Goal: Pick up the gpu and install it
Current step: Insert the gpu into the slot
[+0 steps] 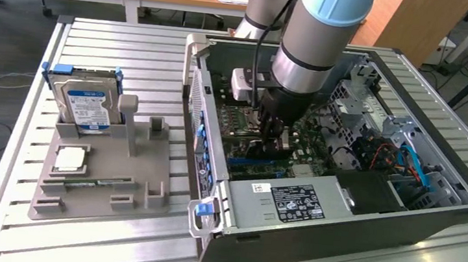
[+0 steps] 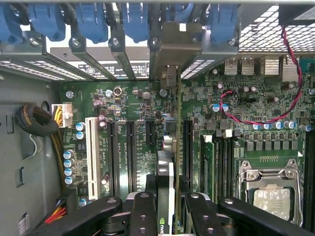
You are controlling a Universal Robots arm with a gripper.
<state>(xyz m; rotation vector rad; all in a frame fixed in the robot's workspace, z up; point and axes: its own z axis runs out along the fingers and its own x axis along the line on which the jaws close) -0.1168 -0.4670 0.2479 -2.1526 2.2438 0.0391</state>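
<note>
Edgewise, thin grey-black gpu (image 2: 166,177), upright over green motherboard (image 2: 140,101).

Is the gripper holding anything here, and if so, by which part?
Yes. The gripper holds the graphics card, with its jaws pinching the card's two flat faces at the upper edge. The card stands on edge above the motherboard.

Green motherboard (image 2: 142,105) with black slots (image 2: 131,152) and one white; blue clips (image 2: 133,19); red-and-black twisted wire (image 2: 294,73). Black pincer (image 2: 167,216), black-and-silver gpu (image 2: 166,167) edge. Silver ribbed table (image 1: 112,46), grey tray (image 1: 98,182).
</note>
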